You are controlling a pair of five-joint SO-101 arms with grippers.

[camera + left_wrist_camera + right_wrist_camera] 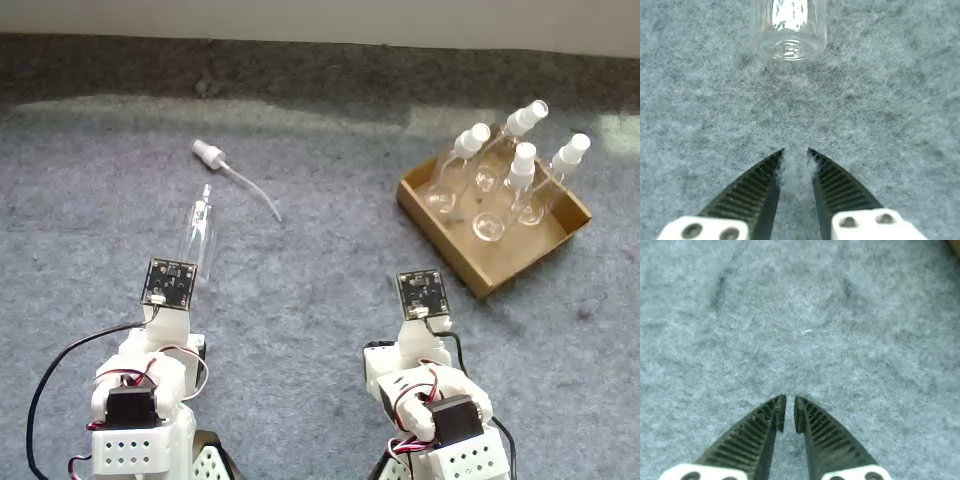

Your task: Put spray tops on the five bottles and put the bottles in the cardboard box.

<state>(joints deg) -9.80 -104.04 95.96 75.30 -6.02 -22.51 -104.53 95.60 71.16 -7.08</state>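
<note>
A clear bottle [200, 233] with no top lies on its side on the grey carpet, its open neck pointing away from the left arm [168, 300]. Its base [789, 30] lies just ahead of my left gripper [796, 150], whose fingers are slightly open and hold nothing. A white spray top [209, 153] with a long curved tube lies loose beyond the bottle. The cardboard box [440, 240] at the right holds several bottles [508, 185] with spray tops on. My right gripper [789, 399] is shut and empty over bare carpet, near the box.
Grey carpet [320, 290] covers the whole work area. A darker strip [320, 65] runs along the far edge below a pale wall. There is free room between the two arms and between the lying bottle and the box.
</note>
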